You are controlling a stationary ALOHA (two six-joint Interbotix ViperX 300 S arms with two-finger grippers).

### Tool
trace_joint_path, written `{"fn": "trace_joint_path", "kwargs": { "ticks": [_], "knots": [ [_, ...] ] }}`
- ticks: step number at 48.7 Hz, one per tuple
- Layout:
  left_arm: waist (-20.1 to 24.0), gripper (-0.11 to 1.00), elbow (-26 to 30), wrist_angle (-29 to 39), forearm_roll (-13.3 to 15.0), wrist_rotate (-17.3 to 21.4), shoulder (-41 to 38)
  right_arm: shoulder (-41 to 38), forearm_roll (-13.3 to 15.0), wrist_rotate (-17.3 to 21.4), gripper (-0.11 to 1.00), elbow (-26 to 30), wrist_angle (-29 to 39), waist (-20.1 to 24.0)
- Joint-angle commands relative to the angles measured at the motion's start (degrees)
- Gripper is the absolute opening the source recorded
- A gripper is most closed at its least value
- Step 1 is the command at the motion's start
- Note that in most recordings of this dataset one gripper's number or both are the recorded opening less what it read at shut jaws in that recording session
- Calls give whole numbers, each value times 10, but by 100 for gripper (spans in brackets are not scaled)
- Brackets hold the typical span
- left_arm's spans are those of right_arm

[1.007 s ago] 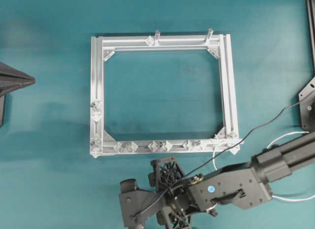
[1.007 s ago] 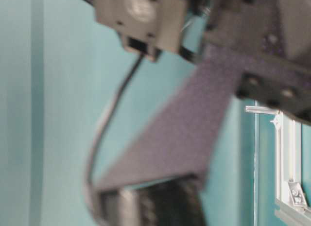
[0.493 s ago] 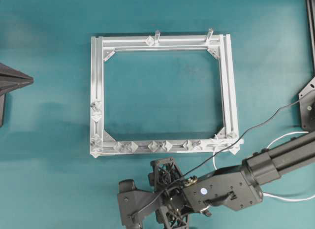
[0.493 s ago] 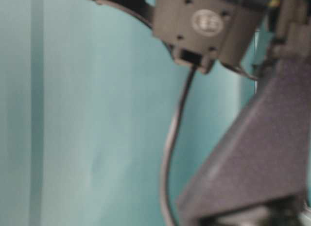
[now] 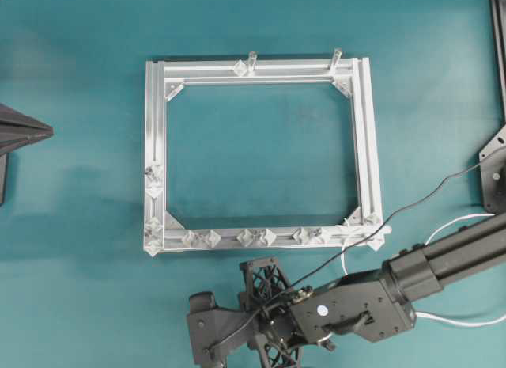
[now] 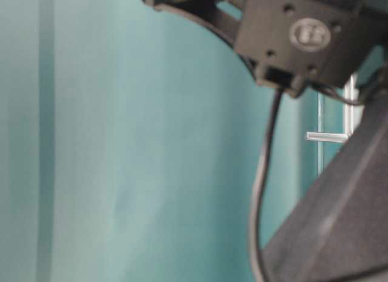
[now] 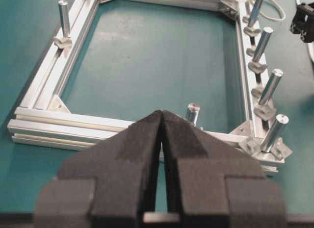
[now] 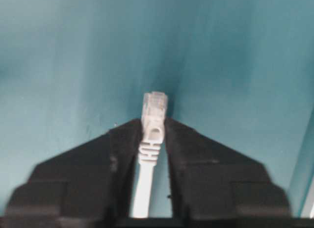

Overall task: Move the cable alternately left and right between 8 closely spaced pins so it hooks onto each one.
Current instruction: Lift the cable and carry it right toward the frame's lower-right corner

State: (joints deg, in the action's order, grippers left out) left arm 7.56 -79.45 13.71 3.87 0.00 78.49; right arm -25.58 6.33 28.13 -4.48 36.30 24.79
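Cable (image 8: 149,154) is lying between the right gripper (image 8: 152,127) fingers, which are pinching it just behind the plug, the plug tip poking out toward 12 o'clock over teal table (image 8: 73,51). Left gripper (image 7: 162,125) is sitting pressed together, empty, at 9 o'clock of the frame (image 5: 158,146). Pins (image 5: 257,236) are lining its 6 o'clock rail.

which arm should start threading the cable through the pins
The right. The right gripper is shut on the cable just behind its plug, below the frame. The left gripper is shut and empty, facing the frame's left side.
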Motion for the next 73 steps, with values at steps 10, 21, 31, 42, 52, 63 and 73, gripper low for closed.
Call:
{"fn": "trace_joint_path", "kwargs": {
  "ticks": [10, 21, 31, 42, 52, 63, 73],
  "knots": [
    [1, 0, 6, -3, -1, -2, -4, 12, 2, 1, 16, 12, -4, 0],
    [2, 0, 6, -3, -1, -2, -4, 13, 2, 1, 16, 11, 2, 0],
    [1, 0, 6, -3, -2, -2, -4, 33, 3, 1, 16, 11, 11, 0],
    [2, 0, 6, -3, -1, -2, -4, 73, 11, 1, 16, 6, 81, 0],
    [2, 0, 6, -3, -1, -2, -4, 100, 11, 30, 16, 6, 143, 0],
    [1, 0, 6, -3, -1, -2, -4, 108, 13, 159, 16, -2, 150, 2],
    [2, 0, 6, -4, -1, -2, -4, 116, 40, 296, 16, -25, 151, 17]
  ]
}}
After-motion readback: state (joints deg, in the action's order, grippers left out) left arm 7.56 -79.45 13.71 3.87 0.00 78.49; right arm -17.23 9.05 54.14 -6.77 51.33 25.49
